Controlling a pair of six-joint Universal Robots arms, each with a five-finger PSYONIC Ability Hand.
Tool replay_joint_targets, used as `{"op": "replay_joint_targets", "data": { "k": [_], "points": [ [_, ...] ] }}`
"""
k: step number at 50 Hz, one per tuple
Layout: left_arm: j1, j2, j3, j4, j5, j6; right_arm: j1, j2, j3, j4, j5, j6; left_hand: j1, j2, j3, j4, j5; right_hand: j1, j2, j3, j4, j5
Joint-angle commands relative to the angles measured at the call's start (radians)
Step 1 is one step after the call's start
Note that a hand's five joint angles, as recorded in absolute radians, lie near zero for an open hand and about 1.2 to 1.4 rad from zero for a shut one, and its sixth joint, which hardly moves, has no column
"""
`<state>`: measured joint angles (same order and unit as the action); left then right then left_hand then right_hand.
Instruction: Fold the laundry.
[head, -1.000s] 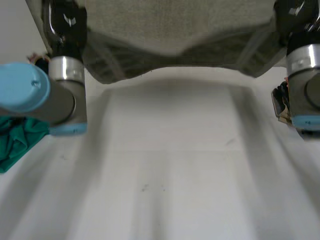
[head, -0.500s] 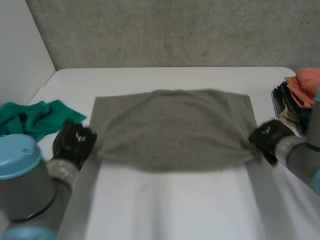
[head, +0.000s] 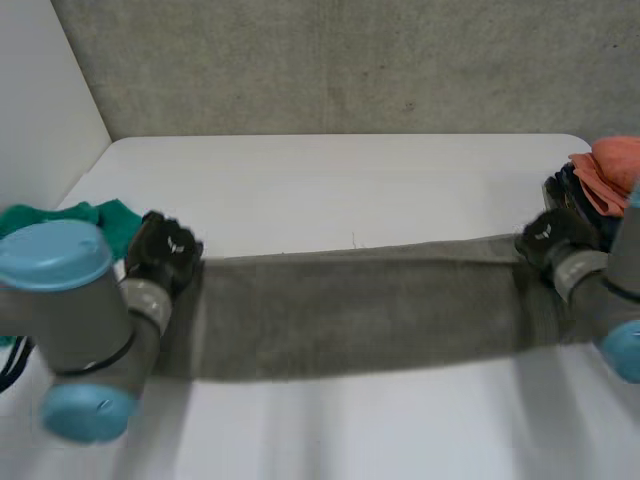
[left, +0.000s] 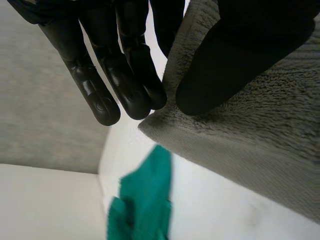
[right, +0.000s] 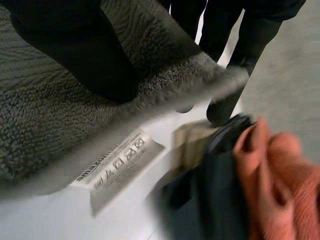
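In the head view you see the grey towel (head: 350, 310) as a long, fuzzy band stretched across the white table (head: 330, 190). Its long axis runs from the left hand (head: 165, 250) to the right hand (head: 548, 238). Your left wrist view adds the grip: thumb over and fingers under a towel corner, pinching it, near a green cloth (left: 142, 200). Your right wrist view shows a like pinch at the other end, beside a printed white label (right: 117, 162) and an orange cloth (right: 280, 180).

The grey towel (head: 350, 305), held up a second ago, now lies on the desk (head: 350, 190) as a narrow band between the left hand (head: 165, 250) and the right hand (head: 548, 238).
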<state>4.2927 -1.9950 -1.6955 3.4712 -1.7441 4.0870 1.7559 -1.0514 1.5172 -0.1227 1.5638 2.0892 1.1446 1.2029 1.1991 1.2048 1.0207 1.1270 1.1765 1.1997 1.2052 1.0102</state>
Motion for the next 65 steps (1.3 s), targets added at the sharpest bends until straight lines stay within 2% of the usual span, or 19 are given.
{"op": "replay_joint_targets", "data": {
  "k": [1,8,9,11,12,13,14,15,23,28,34,39,44,49,51,52,57,58,65],
  "points": [
    [-0.004,-0.168,0.149,0.086,-0.103,0.007,0.022,0.131,-0.067,-0.274,-0.019,-0.001,0.252,0.193,0.197,0.191,0.201,0.269,0.220,0.197,0.191,0.212],
    [-0.028,-0.252,0.238,0.088,-0.147,0.007,0.027,0.232,-0.141,-0.368,-0.077,-0.001,0.252,0.193,0.197,0.191,0.201,0.269,0.220,0.197,0.191,0.212],
    [-0.034,-0.261,0.249,0.092,-0.147,0.007,0.031,0.257,-0.159,-0.371,-0.088,0.003,0.252,0.193,0.197,0.191,0.201,0.073,0.023,0.000,-0.006,0.015],
    [-0.042,-0.268,0.258,0.094,-0.147,0.007,0.040,0.277,-0.175,-0.383,-0.093,0.008,0.185,0.127,0.131,0.125,0.135,-0.607,-0.656,-0.680,-0.685,-0.665],
    [-0.047,-0.269,0.263,0.094,-0.147,0.007,0.043,0.283,-0.177,-0.393,-0.091,0.008,-0.065,-0.124,-0.120,-0.126,-0.116,-0.904,-0.953,-0.977,-0.982,-0.962],
    [-0.057,-0.269,0.264,0.095,-0.147,0.007,0.046,0.286,-0.181,-0.416,-0.091,0.012,-0.641,-0.699,-0.695,-0.701,-0.691,-0.952,-1.002,-1.025,-1.031,-1.010],
    [-0.063,-0.269,0.263,0.098,-0.153,0.007,0.046,0.283,-0.180,-0.428,-0.088,0.017,-0.899,-0.957,-0.954,-0.959,-0.950,-0.952,-1.002,-1.025,-1.031,-1.010],
    [-0.071,-0.268,0.263,0.101,-0.153,0.007,0.048,0.278,-0.180,-0.442,-0.085,0.025,-0.970,-1.028,-1.025,-1.030,-1.021,-0.952,-1.002,-1.025,-1.031,-1.010],
    [-0.122,-0.216,0.244,0.100,-0.149,0.000,0.036,0.102,-0.071,-0.370,-0.087,0.207,-0.970,-1.028,-1.025,-1.030,-1.021,-0.952,-1.002,-1.025,-1.031,-1.010],
    [-0.120,-0.107,0.157,0.100,-0.146,-0.010,-0.036,-0.062,-0.002,-0.061,-0.137,0.320,-0.970,-1.028,-1.025,-1.030,-1.021,-0.952,-1.002,-1.025,-1.031,-1.010],
    [-0.126,-0.012,0.060,0.101,-0.135,-0.023,-0.136,-0.081,0.044,0.164,-0.234,0.331,-0.970,-1.028,-1.025,-1.030,-1.021,-0.890,-0.939,-0.962,-0.968,-0.947],
    [-0.151,0.027,0.014,0.101,-0.133,-0.065,-0.197,-0.078,0.090,0.158,-0.292,0.331,-0.970,-1.028,-1.025,-1.030,-1.021,-0.740,-0.789,-0.812,-0.818,-0.798],
    [-0.180,0.025,0.004,0.101,-0.132,-0.102,-0.214,-0.027,0.100,0.080,-0.289,0.330,-0.970,-1.028,-1.025,-1.030,-1.021,-0.693,-0.742,-0.765,-0.771,-0.750],
    [-0.182,0.022,0.005,0.103,-0.132,-0.105,-0.217,0.047,0.093,-0.006,-0.275,0.324,-0.970,-1.028,-1.025,-1.030,-1.021,-0.517,-0.566,-0.589,-0.595,-0.575],
    [-0.182,0.022,0.007,0.103,-0.132,-0.105,-0.219,0.065,0.084,-0.035,-0.262,0.322,-0.970,-1.028,-1.025,-1.030,-1.021,0.096,0.047,0.024,0.018,0.039],
    [-0.182,0.022,0.007,0.103,-0.132,-0.105,-0.220,0.068,0.081,-0.043,-0.251,0.322,-0.970,-1.028,-1.025,-1.030,-1.021,0.268,0.218,0.195,0.189,0.210],
    [-0.185,0.030,0.005,0.103,-0.133,-0.105,-0.257,0.054,0.096,-0.066,-0.105,0.289,-0.970,-1.028,-1.025,-1.030,-1.021,0.269,0.220,0.197,0.191,0.212],
    [-0.185,0.030,0.004,0.103,-0.133,-0.105,-0.262,0.048,0.100,-0.055,-0.043,0.258,-0.970,-1.028,-1.025,-1.030,-1.021,0.269,0.220,0.197,0.191,0.212],
    [-0.186,0.082,-0.007,0.100,-0.132,-0.105,-0.317,0.028,0.124,-0.009,0.122,0.020,-0.970,-1.028,-1.025,-1.030,-1.021,0.269,0.220,0.197,0.191,0.212]
  ]
}}
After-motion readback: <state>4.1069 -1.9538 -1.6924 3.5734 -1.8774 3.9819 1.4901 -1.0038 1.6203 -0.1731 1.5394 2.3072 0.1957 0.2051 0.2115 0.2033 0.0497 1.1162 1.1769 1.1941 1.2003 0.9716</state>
